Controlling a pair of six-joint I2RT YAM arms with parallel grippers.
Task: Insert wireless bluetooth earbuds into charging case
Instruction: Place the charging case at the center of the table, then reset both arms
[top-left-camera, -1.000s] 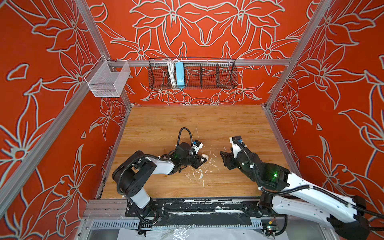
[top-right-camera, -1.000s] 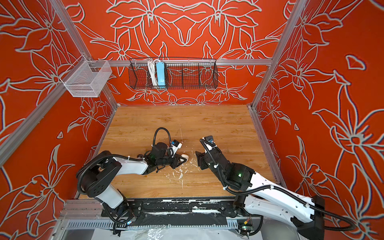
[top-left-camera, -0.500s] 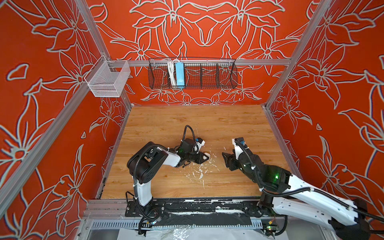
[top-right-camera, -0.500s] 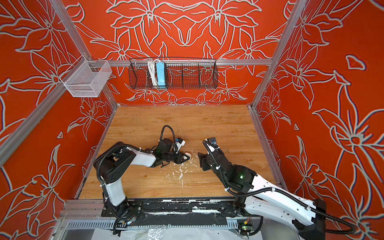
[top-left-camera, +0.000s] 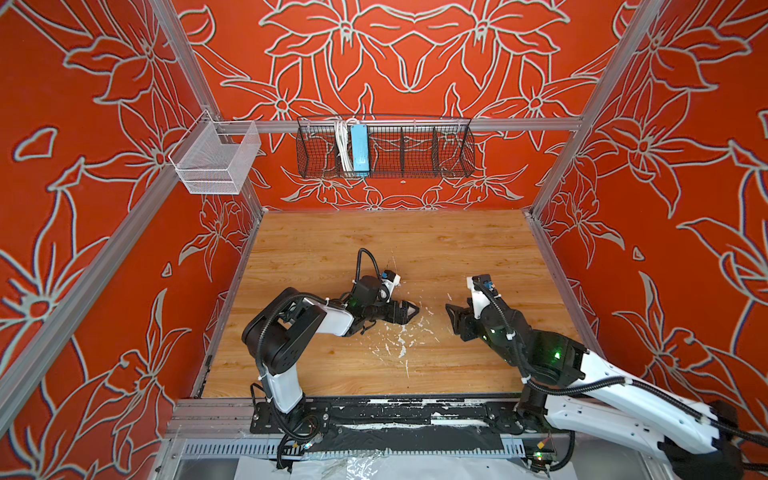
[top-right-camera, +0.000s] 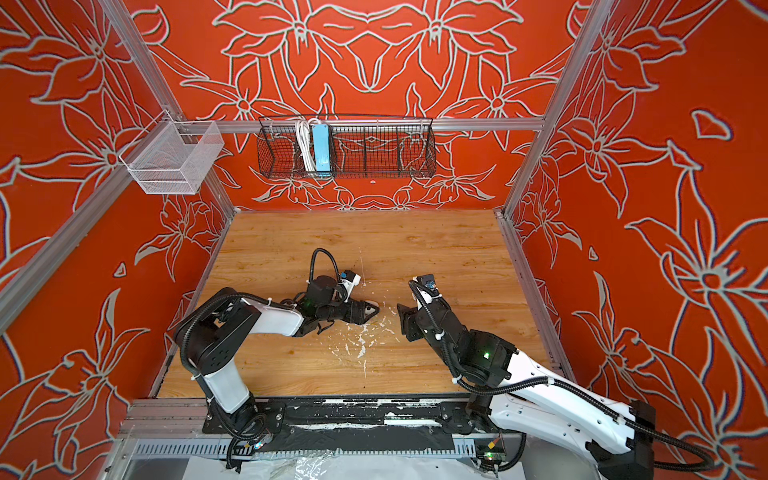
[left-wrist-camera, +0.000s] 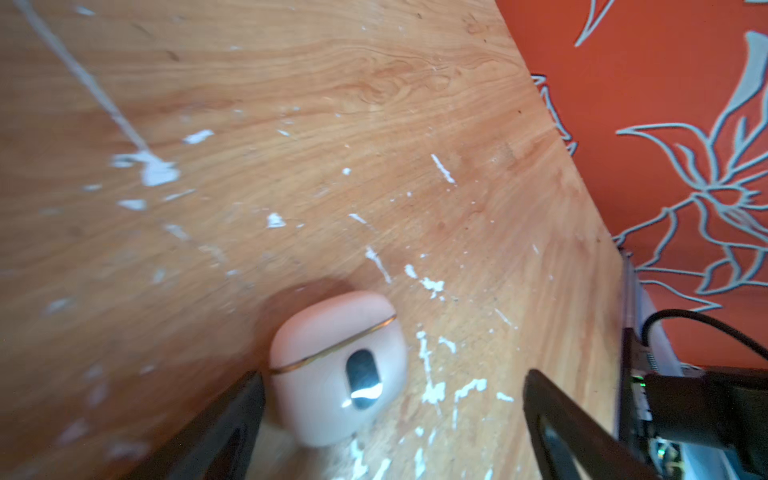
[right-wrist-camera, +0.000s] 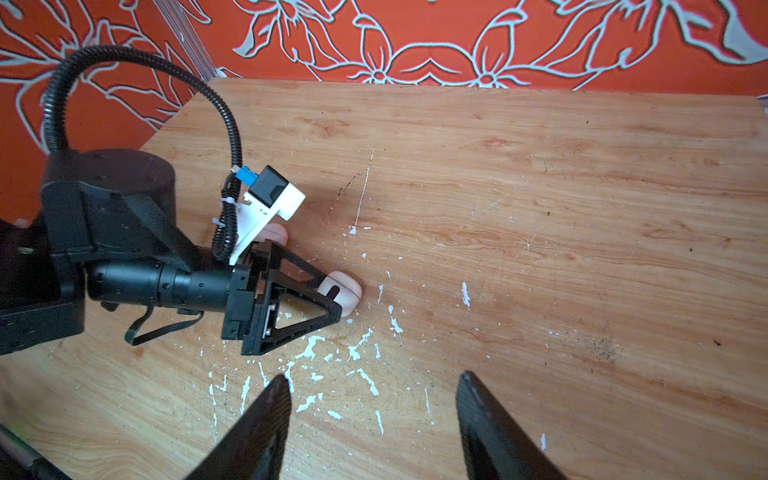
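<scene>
Change: left gripper (top-left-camera: 409, 310) jaws, pinched a second ago, now stand apart.
Top views: right gripper (top-right-camera: 400, 311) well apart from it, spread, empty.
Left wrist: charging case (left-wrist-camera: 338, 370), lid closed, on table (left-wrist-camera: 374, 124) just beside one jaw (apparently released).
Right wrist: same case (right-wrist-camera: 344, 291) at the left jaw tips. No earbuds visible, so probably stowed inside.

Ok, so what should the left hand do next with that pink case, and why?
Probably draw the left hand straight back, off the pink case. The case lies closed on the table between its open fingers, one close against its side, so a sideways move could nudge it. No loose earbuds show in any view.
</scene>
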